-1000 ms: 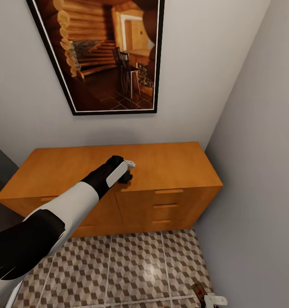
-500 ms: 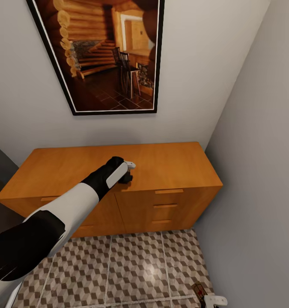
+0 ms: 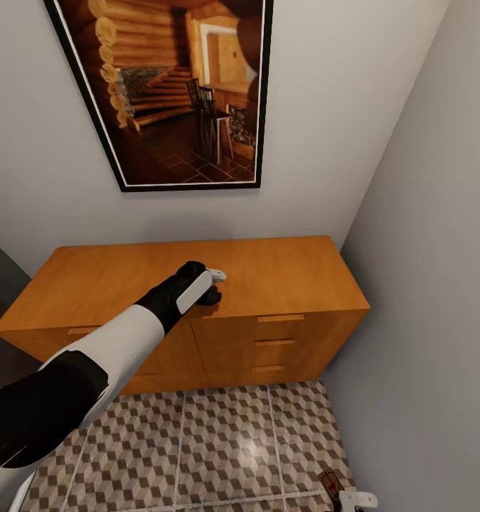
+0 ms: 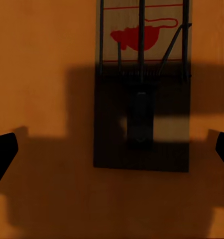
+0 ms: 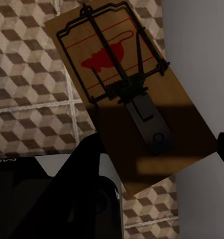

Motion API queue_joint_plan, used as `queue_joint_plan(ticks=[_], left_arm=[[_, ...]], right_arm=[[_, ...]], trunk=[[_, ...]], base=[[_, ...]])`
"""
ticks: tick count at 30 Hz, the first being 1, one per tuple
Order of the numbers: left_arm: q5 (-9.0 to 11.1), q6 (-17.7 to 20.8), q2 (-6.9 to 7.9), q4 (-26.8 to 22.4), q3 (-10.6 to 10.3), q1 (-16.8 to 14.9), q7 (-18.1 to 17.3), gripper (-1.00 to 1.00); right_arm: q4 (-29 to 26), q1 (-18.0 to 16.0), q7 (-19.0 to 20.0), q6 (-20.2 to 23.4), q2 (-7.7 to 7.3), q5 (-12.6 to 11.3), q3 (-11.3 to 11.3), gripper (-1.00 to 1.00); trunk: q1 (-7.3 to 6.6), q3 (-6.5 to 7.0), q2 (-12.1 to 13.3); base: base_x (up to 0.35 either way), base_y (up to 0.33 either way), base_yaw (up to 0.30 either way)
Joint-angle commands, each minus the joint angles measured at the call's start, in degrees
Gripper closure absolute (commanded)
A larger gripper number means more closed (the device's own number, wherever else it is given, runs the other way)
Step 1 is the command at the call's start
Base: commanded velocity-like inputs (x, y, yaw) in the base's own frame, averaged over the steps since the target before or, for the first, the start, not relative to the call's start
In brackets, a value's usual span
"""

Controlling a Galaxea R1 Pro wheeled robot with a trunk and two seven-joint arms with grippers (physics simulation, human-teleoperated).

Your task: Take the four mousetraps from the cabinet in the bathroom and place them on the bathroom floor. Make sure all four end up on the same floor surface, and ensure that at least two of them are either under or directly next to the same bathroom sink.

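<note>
Two mousetraps [image 4: 142, 84] [image 5: 134, 99], one cabinet [image 3: 282, 277].

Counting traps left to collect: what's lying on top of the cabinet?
One mousetrap lies flat on the cabinet, between the open left gripper fingers. In the head view, the arm covers it.

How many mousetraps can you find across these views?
2: one mousetrap lies on the cabinet below the left gripper; another is at the right gripper. Others may be hidden.
</note>
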Motion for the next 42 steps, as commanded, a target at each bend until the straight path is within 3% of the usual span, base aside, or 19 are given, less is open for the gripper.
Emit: queue_joint_plan(ticks=[1, 28, 42], left_arm=[[0.60, 0.07, 0.04, -0.05, -0.35, -0.07, 0.30, -1.00], [0.60, 0.07, 0.05, -0.05, -0.35, -0.06, -0.85, -1.00], [0.60, 0.07, 0.05, -0.05, -0.35, -0.06, -0.85, -1.00]], right_arm=[[0.06, -0.04, -0.04, -0.22, 0.02, -0.62, 0.49, 1.00], [0.06, -0.04, -0.03, -0.16, 0.00, -0.62, 0.49, 1.00], [0.07, -0.04, -0.03, -0.14, -0.01, -0.62, 0.49, 1.00]], trunk=[[0.03, -0.09, -0.10], [0.03, -0.11, -0.10], [0.03, -0.87, -0.10]], base=[[0.000, 0.000, 0.000], [0.000, 0.000, 0.000], [0.000, 0.000, 0.000]])
